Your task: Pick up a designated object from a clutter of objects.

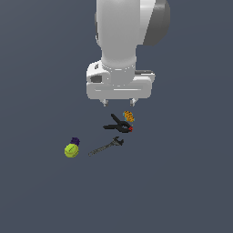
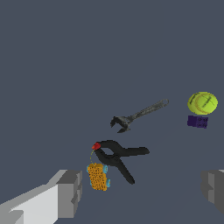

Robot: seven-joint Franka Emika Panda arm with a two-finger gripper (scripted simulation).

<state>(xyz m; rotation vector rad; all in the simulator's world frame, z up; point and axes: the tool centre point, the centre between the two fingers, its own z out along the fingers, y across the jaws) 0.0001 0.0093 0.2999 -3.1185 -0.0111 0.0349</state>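
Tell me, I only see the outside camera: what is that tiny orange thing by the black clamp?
Observer: In the wrist view the orange block looks ribbed, with a bluish patch on one side.
Operator: Is it touching the clamp?
Observer: It sits right beside the black clamp, near its red tip; I can't tell if they touch.
Operator: Is the gripper open?
Observer: Yes, the gripper is open, fingers wide apart, holding nothing.

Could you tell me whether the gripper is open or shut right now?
Open: the gripper's two fingers stand wide apart, holding nothing.
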